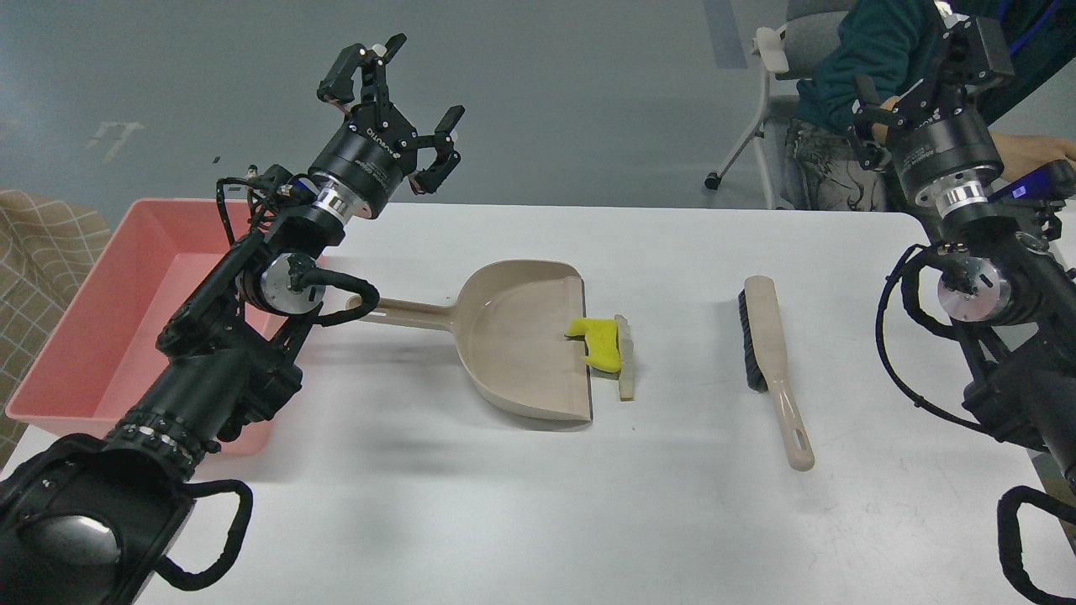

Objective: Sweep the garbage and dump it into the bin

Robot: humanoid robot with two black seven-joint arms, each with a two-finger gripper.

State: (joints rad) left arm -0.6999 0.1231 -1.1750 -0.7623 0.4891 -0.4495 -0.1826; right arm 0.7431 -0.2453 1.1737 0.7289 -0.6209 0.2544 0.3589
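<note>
The garbage lies mid-table: a yellow chunk (pixel 598 342) rests across the lip of the beige dustpan (pixel 517 336), and a thin pale slab (pixel 625 360) lies just right of that lip on the table. The pink bin (pixel 92 336) stands at the table's left edge, partly behind my left arm. My left gripper (pixel 402 102) is raised above the far side of the table, left of the dustpan, open and empty. My right gripper (pixel 918 80) is held high at the far right, fingers spread, holding nothing.
A beige brush (pixel 772 353) with black bristles lies right of the garbage, handle toward me. The dustpan's handle (pixel 403 313) points left toward my left arm. A seated person (pixel 849 76) and a chair are behind the table's far right edge.
</note>
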